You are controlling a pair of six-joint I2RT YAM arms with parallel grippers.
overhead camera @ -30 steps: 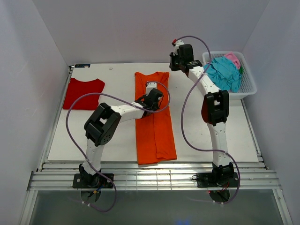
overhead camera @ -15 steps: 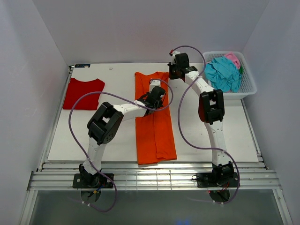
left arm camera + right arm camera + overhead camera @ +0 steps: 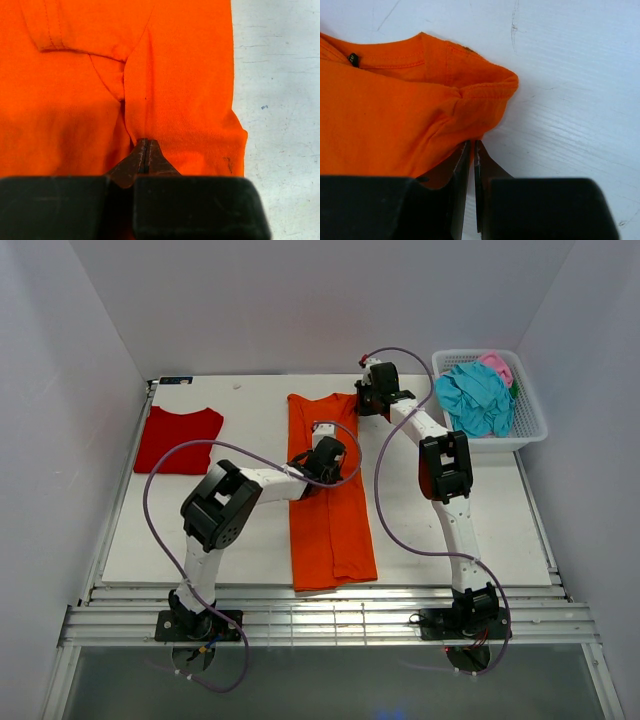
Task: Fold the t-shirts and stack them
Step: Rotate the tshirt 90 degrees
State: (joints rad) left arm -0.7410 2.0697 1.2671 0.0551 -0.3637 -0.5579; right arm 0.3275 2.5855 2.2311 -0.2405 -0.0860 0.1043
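Red t-shirt point(image 3: 178, 439) flat at 10 o'clock on surface point(image 3: 260, 550). Orange t-shirt point(image 3: 330, 510) folded lengthwise into long strip at centre, collar toward 12 o'clock. Left claw point(image 3: 145, 146) together, pinching small ridge of orange cloth mid-strip, near right edge. Right claw point(image 3: 472, 146) nearly together, clamped on strip's 1 o'clock collar corner, cloth bunched there. White basket point(image 3: 520, 440) at 2 o'clock holds teal t-shirt point(image 3: 478, 400) and pink t-shirt point(image 3: 497, 364).

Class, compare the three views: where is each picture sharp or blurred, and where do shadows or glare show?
Top external: even light, only faint shadows on the table, orange t-shirt sharp. Left wrist: cloth seams crisp, the near fingers dark and softer. Right wrist: table scratches sharp, no glare.
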